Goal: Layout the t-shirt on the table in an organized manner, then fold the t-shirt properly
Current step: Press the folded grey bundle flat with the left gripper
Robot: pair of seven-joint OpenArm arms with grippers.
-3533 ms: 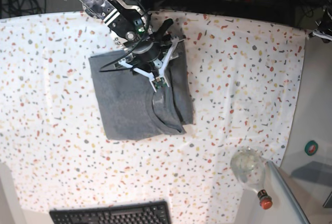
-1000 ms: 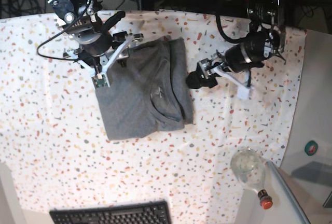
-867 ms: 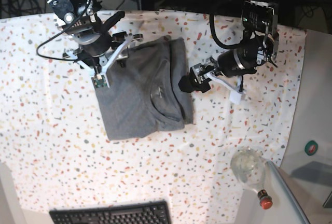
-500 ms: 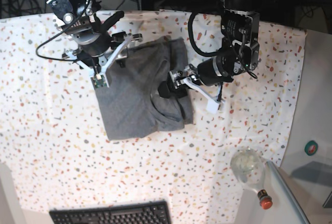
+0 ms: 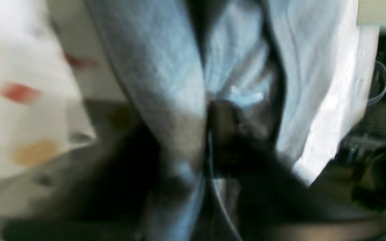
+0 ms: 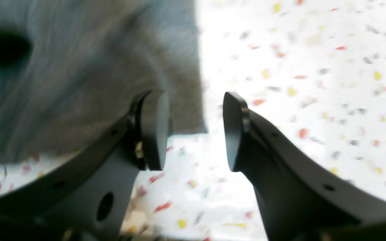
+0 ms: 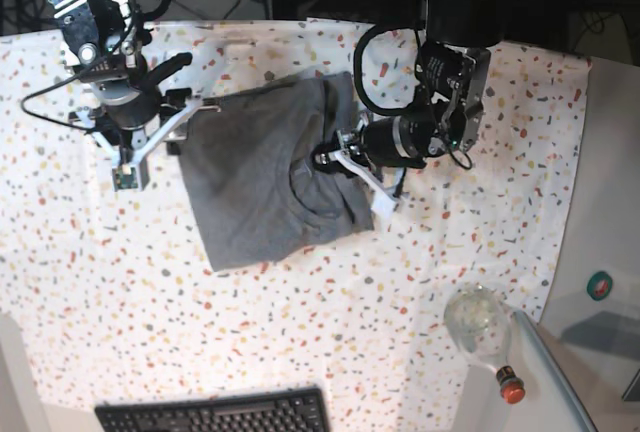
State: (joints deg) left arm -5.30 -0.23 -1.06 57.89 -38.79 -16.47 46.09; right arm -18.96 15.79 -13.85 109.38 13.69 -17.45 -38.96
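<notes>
Right now the t-shirt (image 7: pixel 270 177) is seen lying folded on the tabletop (image 7: pixel 480 152), a little above the middle of the base view. It is plain grey, and no print or words can be read on it. The tabletop is covered in a white cloth with small red, yellow and grey flecks. The left gripper (image 7: pixel 330 157) is set at the right side of the t-shirt, near the neck opening. In the left wrist view, which is very blurred, grey cloth is seen bunched up right at the dark tips of the left gripper (image 5: pixel 213 140), and the tips are still a little apart, closing on a fold of the t-shirt (image 5: pixel 166 67). The cloth looks a bit lifted and creased there. The right gripper (image 7: pixel 160 122) is held just beside the left edge of the t-shirt, over the tabletop. In the right wrist view its two dark fingers (image 6: pixel 152 130) are seen spread apart, with nothing between them, and a corner of the t-shirt (image 6: pixel 89 73) lies just behind them. A clear bottle (image 7: pixel 480 327) with a red cap is lying at the lower right, partly on a plain grey surface (image 7: pixel 600 242). A black keyboard (image 7: pixel 215 414) is seen at the bottom edge, but its letters are too small to be read.
</notes>
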